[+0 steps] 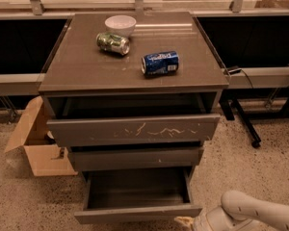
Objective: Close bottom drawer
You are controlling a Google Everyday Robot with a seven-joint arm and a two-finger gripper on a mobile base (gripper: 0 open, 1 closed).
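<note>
Where the bottom drawer (137, 213) sits: lowest of three, pulled well out, its shallow dark box showing.
Handling: I judge it stiff and light, sliding on runners; the front is flat and handleless, so I would push, not grasp.
Contact spot: middle of the front, to keep it from racking.
Gripper (187, 222): at the frame's bottom edge, just beside the front's right corner; open or closed, I cannot tell.
Above: middle drawer (135, 158) and scratched drawer (135, 130), both ajar.
Worktop (82, 69): green can (113, 43), blue can (160, 63), white bowl (120, 24).
</note>
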